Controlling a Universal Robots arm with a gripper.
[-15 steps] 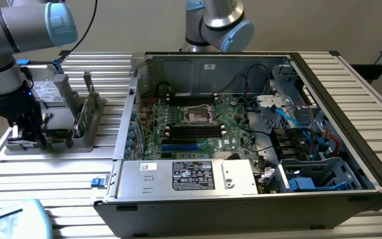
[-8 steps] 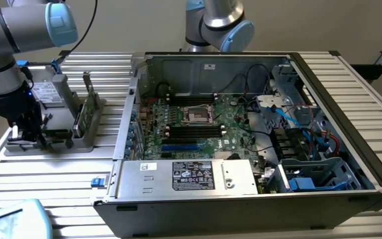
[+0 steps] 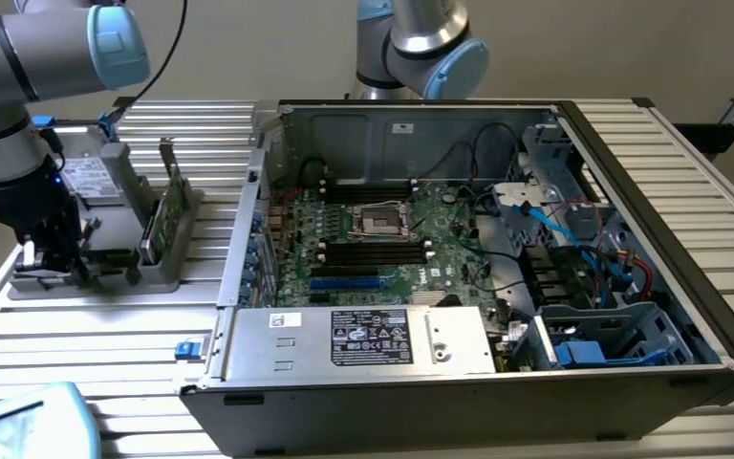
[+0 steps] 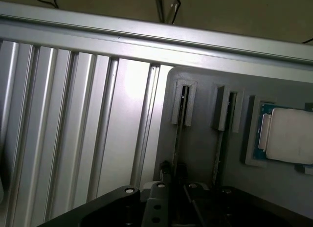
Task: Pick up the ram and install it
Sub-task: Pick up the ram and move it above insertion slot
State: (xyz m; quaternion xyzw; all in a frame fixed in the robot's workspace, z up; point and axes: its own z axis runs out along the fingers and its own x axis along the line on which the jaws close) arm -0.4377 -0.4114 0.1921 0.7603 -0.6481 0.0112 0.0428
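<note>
On the slatted metal counter [image 3: 112, 335] sits a grey holder [image 3: 131, 263], and everything else is placed from it. The robot arm [image 3: 16, 67] reaches straight down over the holder's end at the exterior view's left. Its dark hand [image 3: 58, 266] is low against the holder's top.

Seen from the wrist, the holder carries two narrow slots side by side, each with a thin stick standing on its edge. The ram [image 4: 177, 139] is the stick in the slot farther from the holder's square pocket. Its edge runs right up to the hand's dark body, so the hand is directly over it (the hand is nearly closed, most likely gripping it). The second stick [image 4: 221, 139] stands in the neighbouring slot, and a square silver processor [image 4: 289, 136] lies flat in the pocket just beside that. Just beside the hand, on the holder, stands a silver labelled drive [image 3: 87, 177].

To the exterior view's right of the holder is the open computer case [image 3: 341, 129]. Its green board [image 3: 393, 229] is exposed, and a labelled silver power box [image 3: 367, 339] runs along one side. A second arm [image 3: 419, 43] stands beyond the case, well apart from the holder.
</note>
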